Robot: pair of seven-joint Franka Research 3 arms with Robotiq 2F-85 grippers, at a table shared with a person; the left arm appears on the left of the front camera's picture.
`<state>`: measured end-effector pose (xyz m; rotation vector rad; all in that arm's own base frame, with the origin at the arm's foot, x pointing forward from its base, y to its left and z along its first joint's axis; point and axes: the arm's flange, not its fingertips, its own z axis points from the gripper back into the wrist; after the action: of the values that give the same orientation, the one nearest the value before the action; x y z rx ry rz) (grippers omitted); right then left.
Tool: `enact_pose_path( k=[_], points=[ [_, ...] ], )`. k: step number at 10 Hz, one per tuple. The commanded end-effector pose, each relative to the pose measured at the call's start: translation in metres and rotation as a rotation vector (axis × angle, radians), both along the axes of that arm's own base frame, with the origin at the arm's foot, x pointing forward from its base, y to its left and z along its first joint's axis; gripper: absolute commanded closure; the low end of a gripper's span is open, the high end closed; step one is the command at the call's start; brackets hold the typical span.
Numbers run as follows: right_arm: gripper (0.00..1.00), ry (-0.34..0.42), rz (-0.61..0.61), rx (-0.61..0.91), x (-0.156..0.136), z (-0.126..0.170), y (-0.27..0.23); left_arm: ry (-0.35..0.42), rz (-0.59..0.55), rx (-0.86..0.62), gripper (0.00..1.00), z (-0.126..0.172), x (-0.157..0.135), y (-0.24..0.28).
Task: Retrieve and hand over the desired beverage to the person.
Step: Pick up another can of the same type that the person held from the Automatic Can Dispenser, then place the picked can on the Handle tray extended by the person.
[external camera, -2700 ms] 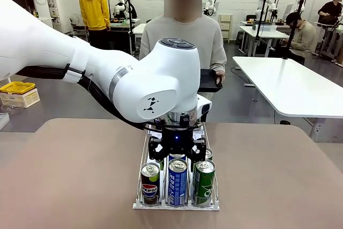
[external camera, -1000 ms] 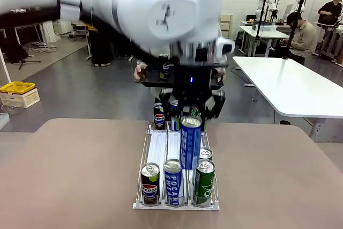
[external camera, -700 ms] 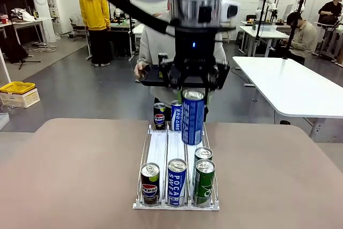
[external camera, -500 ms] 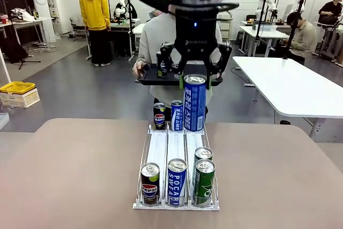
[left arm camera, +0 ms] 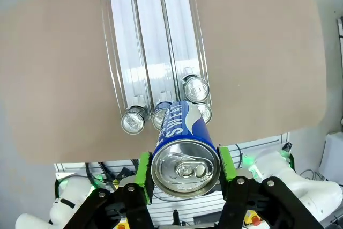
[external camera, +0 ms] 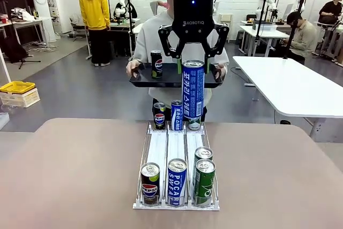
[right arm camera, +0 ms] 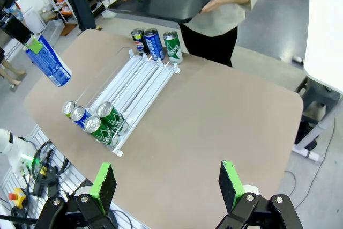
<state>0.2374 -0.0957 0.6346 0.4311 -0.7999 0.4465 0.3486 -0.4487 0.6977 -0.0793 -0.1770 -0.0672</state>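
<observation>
We find left gripper (external camera: 192, 64) clamped on blue can (external camera: 193, 92) near top, held aloft before person's tray (external camera: 140, 82). Right gripper (right arm camera: 167, 185) jaws apart. We judge can rigid, smooth, slippery, likely full; grip near lid.

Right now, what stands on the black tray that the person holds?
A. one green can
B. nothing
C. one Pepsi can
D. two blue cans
C. In the front view a single dark Pepsi can stands on the tray, near its left end; the tall blue can hangs in the left end effector in front of the tray, not on it.
</observation>
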Motion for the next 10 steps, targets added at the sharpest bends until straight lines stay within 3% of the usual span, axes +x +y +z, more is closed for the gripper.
enact_pose_path(
  k=[1,10],
  points=[
    [0.00,-0.004,0.018,0.014,0.0011,-0.0005,0.0007,-0.007,-0.006,0.002,0.75,-0.0012,-0.0059,-0.0011],
    [0.00,-0.004,0.018,0.014,0.0011,-0.0005,0.0007,-0.007,-0.006,0.002,0.75,-0.0012,-0.0059,-0.0011]
  ],
)
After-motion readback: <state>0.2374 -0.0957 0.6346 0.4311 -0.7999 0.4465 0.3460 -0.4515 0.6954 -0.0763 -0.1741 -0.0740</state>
